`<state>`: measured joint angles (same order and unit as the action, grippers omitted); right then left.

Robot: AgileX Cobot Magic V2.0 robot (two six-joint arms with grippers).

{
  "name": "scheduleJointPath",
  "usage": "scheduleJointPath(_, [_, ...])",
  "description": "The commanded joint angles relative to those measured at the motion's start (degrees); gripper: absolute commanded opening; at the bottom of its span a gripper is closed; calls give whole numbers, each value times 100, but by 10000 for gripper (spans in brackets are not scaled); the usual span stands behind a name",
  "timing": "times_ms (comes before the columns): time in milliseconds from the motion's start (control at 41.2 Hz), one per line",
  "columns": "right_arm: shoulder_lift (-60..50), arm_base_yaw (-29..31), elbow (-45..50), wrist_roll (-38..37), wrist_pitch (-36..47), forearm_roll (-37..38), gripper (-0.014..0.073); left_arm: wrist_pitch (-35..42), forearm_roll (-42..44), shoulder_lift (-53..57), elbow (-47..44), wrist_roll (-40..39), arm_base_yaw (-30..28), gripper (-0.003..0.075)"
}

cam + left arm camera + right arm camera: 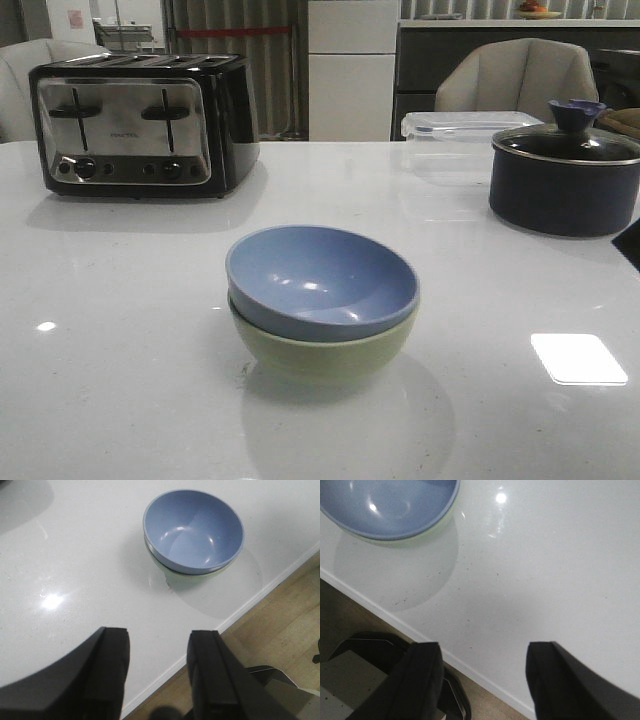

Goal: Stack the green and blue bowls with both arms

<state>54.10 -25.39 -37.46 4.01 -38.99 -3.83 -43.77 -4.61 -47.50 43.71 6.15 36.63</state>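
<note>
The dusty blue bowl [320,280] sits nested inside the pale green bowl [320,355] in the middle of the white table. The stack also shows in the left wrist view, blue bowl [192,530] over green bowl [192,579], and the blue bowl shows in the right wrist view [387,505] with a sliver of green rim [435,529]. My left gripper [157,640] is open and empty, above the table's front edge, apart from the bowls. My right gripper [485,652] is open and empty, also over the front edge. Only a dark bit of my right gripper shows in the front view, at the right edge.
A black and chrome toaster [140,125] stands at the back left. A clear plastic box [460,140] and a dark navy pot with a glass lid [565,180] stand at the back right. The table's front edge [240,610] borders wooden floor.
</note>
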Motion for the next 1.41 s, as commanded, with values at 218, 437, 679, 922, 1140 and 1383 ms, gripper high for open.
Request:
scheduleJointPath(218, [-1192, -1, 37, 10, 321, 30, 484, 766, -17, 60, 146, -48, 10, 270])
scheduleJointPath(437, [-1845, -1, 539, 10, 591, 41, 408, 878, -17, 60, 146, -48, 10, 187])
scheduleJointPath(679, [-1940, -1, 643, 10, 671, 41, 80, 892, -17, 60, 146, -48, 10, 99])
scheduleJointPath(922, [-1940, -1, 643, 10, 585, 41, 36, 885, -17, 60, 146, -48, 10, 99])
scheduleJointPath(1140, [-1940, -1, 643, 10, 563, 41, 36, 885, -17, 60, 146, -48, 10, 99])
scheduleJointPath(1383, [-1940, -1, 643, 10, 563, 41, 36, 898, -17, 148, 132, -48, 27, 99])
